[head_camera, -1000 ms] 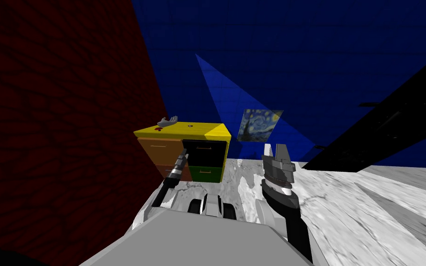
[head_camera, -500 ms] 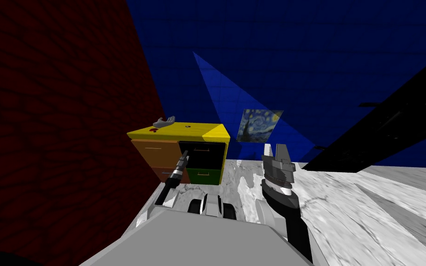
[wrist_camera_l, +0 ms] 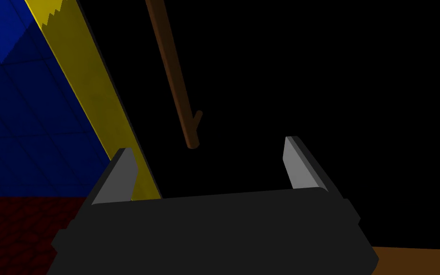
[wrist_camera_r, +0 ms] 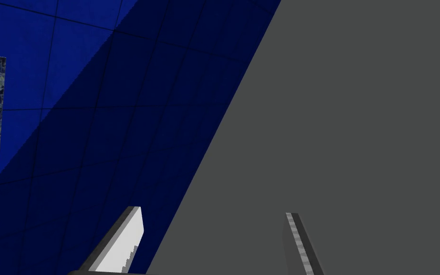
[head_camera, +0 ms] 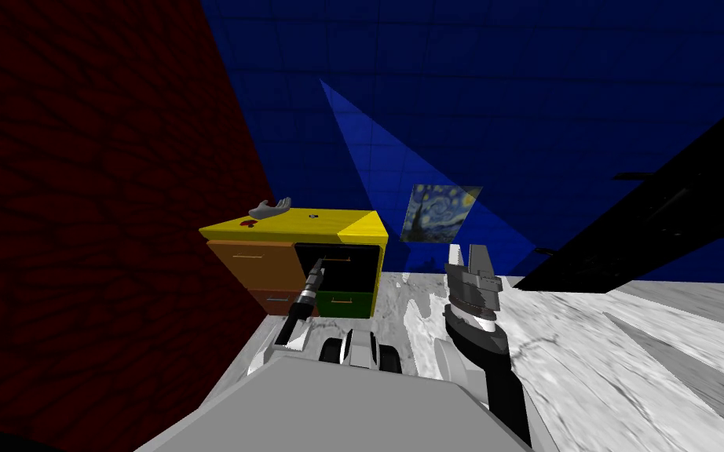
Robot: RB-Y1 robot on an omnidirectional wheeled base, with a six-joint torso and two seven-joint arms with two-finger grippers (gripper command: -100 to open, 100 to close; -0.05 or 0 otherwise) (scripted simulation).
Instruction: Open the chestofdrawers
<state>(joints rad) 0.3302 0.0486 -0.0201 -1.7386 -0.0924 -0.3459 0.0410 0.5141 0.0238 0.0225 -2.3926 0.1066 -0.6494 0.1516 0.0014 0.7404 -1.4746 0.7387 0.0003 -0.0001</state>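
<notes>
Head cam: chest of drawers (head_camera: 298,227) stands on the floor (head_camera: 588,353) ahead-left of the robot, in the corner where red wall (head_camera: 78,196) meets blue wall (head_camera: 510,94). Its yellow top runs long side-to-side and the drawer fronts face the robot. Left gripper (head_camera: 319,267) reaches at the black upper-right drawer (head_camera: 352,271). Left wrist cam adds detail: fingers spread, thin brown handle (wrist_camera_l: 173,71) running lengthwise away from the gripper, its end between the fingertips, clear of both. Right gripper (head_camera: 467,251) is held up nr the torso, fingers apart.

Dim render; lit wedge on blue wall (head_camera: 400,149).
</notes>
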